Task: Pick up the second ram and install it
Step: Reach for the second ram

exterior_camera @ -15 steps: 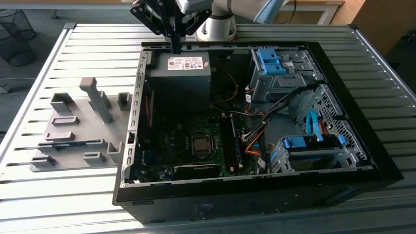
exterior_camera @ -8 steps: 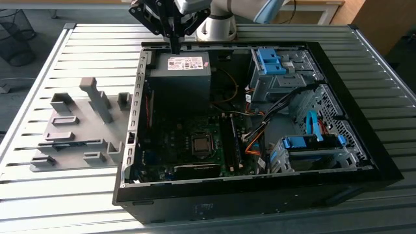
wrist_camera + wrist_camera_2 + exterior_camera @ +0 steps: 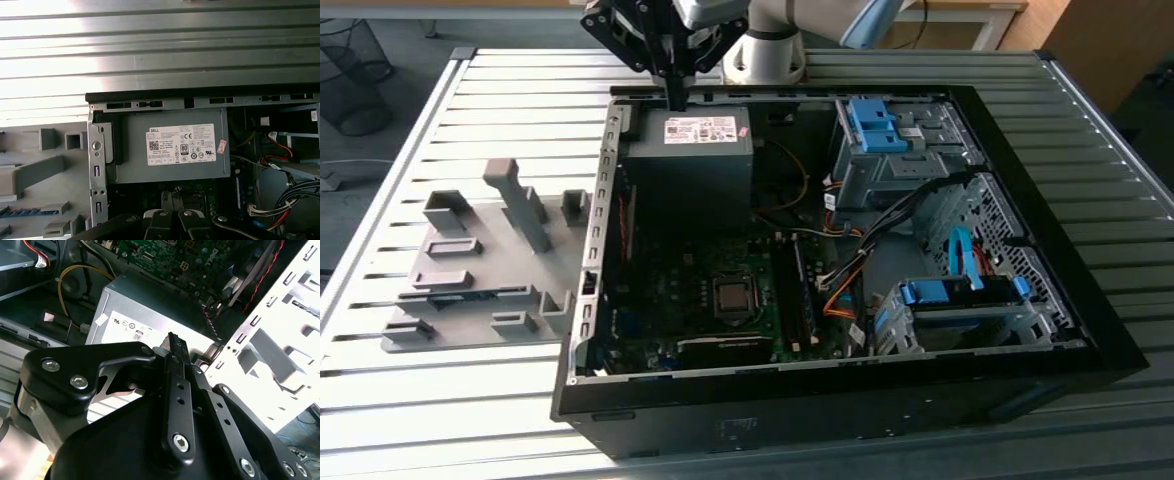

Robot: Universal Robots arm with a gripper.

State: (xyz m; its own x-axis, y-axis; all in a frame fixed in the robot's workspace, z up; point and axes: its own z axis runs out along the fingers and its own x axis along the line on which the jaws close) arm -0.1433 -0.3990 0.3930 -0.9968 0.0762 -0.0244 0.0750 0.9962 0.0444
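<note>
Closest in, the second wrist view is showing me the gripper, jaws pressed together on nothing, hanging over the power supply. The first wrist view is adding the ram, lying in the grey holder outside the case, whose side wall is standing between them.

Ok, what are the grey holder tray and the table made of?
The holder tray looks like matte grey plastic: dull, even, blocky. The table looks like bare metal, likely aluminium: bright glare along ribbed slats.
</note>
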